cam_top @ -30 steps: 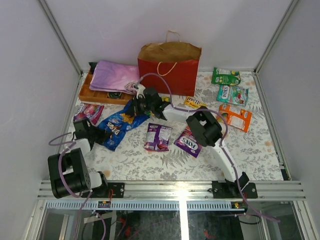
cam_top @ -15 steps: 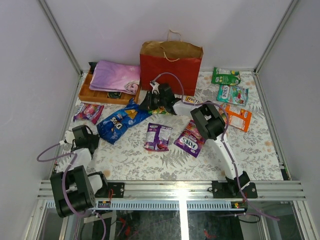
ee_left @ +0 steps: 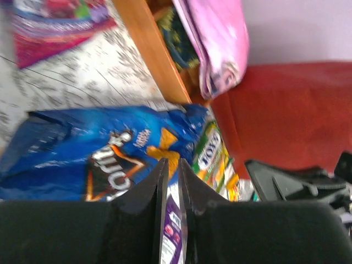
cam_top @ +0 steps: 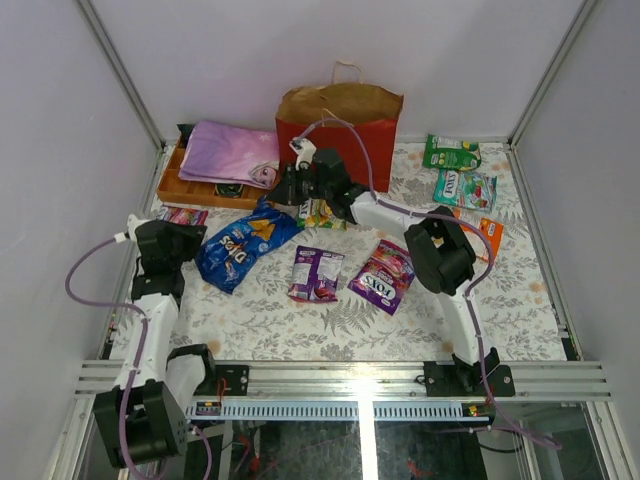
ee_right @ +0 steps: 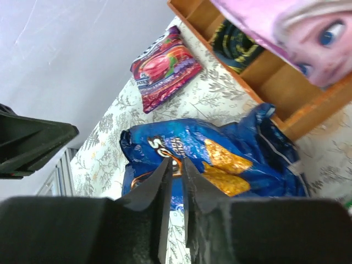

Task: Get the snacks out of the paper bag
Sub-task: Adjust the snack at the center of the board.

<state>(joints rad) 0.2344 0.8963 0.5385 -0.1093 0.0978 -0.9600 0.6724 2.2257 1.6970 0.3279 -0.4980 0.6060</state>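
Both arms have shifted since a second ago: the left one has drawn back from the Doritos bag (cam_top: 243,247) toward the desk's (cam_top: 300,330) left edge, and the right one has lifted and moved a little to the right, so its wrist now sits just in front of the paper bag (cam_top: 340,140), beside the tray (cam_top: 185,188). The left pincer (ee_left: 172,162) is spread only a sliver and grips nothing; its camera looks over the Doritos bag toward the tray and the red bag. The right pincer (ee_right: 175,160) is likewise parted by a thin gap and empty, hanging above the Doritos bag's upper end. The paper bag stands upright at the far edge, mouth open, handles up. The snacks lie outside it on the desk: the Doritos bag flat left of centre, a purple packet (cam_top: 317,272) and a Fox's packet (cam_top: 382,276) near the middle, two green packs (cam_top: 452,152) and an orange one (cam_top: 478,232) at the right, a red-purple packet (cam_top: 180,215) at the left. A pink cloth (cam_top: 228,150) covers the tray.
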